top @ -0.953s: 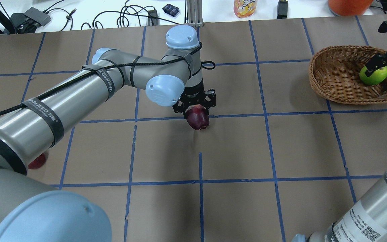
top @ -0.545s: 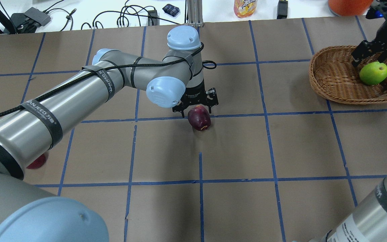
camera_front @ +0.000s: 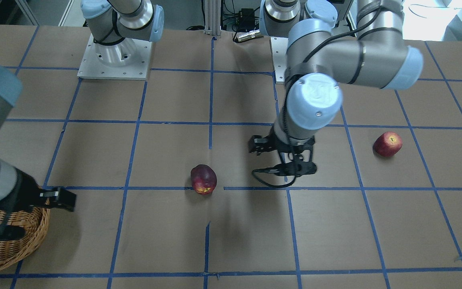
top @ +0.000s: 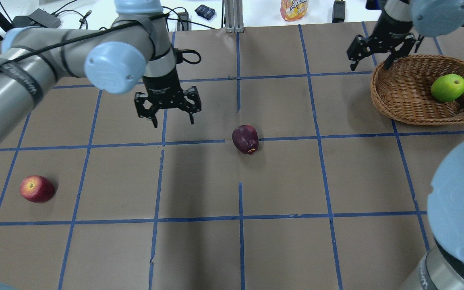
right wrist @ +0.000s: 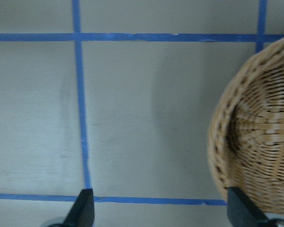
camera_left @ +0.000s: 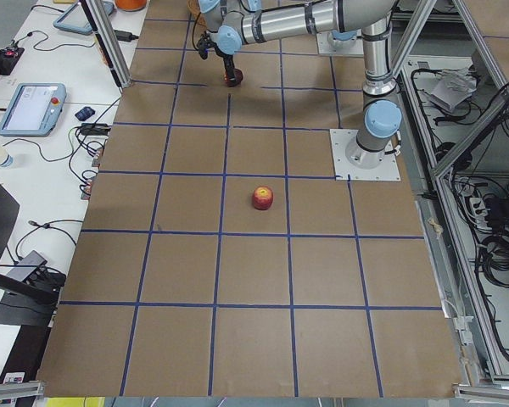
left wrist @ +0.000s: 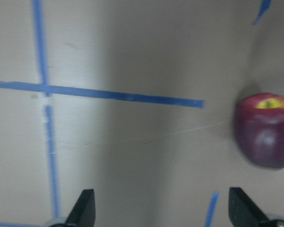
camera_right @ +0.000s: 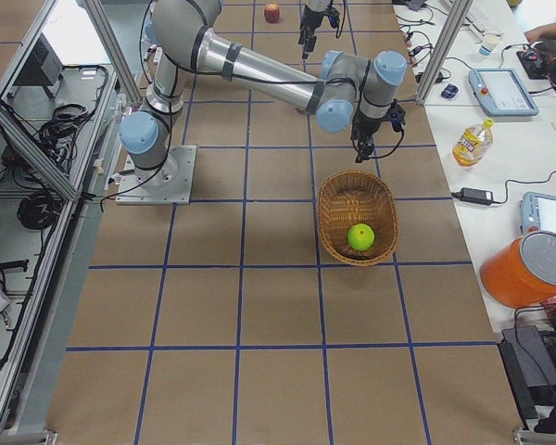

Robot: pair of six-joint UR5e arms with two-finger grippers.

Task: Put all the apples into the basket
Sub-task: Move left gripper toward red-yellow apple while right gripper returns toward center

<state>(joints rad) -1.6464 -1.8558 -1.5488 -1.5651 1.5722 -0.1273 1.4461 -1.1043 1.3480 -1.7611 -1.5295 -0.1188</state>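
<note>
Apples in the overhead view: the green apple point(top: 448, 87) sits inside the basket point(top: 397, 105) at the far right of the surface point(top: 288, 181). The maroon apple point(top: 245, 139) lies on the surface near the middle, right by a blue tape line point(top: 199, 141), and the red apple point(top: 36, 188) is way off on the left side, well apart from both. The left gripper point(top: 172, 121) hangs over the surface to the left of the maroon apple, jaws spread wide and holding nothing. The right gripper point(top: 371, 65) hovers just beside the basket's left rim, jaws also wide apart and empty. The front-facing view shows the maroon apple by that tape line with a yellowish patch low on it, the red apple off on its own, and only an edge of the basket. From the left-end camera the red apple sits alone mid-surface, arms small and far. The right-end camera has the green apple in the basket, toward its near end. Left wrist cam is blurry: maroon apple at the right edge, jaws apart over bare surface. Right wrist cam: basket rim on the right, jaws apart, nothing between them.
</note>
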